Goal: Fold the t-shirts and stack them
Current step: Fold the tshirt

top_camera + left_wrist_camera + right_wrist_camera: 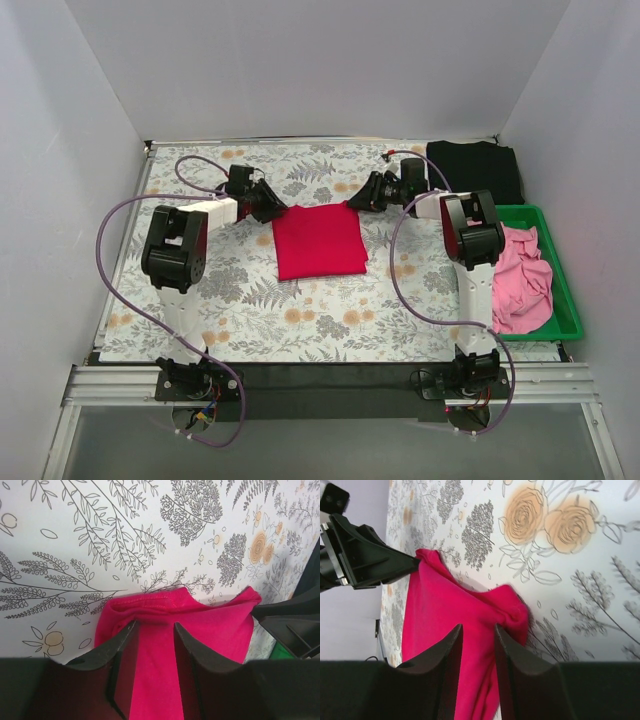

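The left arm's pincer (pixel 268 203) hovers at the far left corner of the crimson red folded cloth t-shirt (pixel 318 240). Its two dark fingers are parted, and the cloth shows in the gap rather than being pinched. The right arm's pincer (pixel 362 195) sits at the far right corner, released in the same way. The shirt lies as a tidy rectangle in the middle of the floral-printed surface (pixel 230 290), with its far corners a little rumpled. A black folded t-shirt (pixel 475 165) rests at the far right corner, and crumpled pink t-shirts (pixel 525 275) fill the green plastic bin (pixel 522 210) on the right. By my reading, the red shirt isn't ready to stack yet and straightening its far edge comes next. That calls for backing the right pincer away open and moving the left one along the far edge, while the shirt stays in place.
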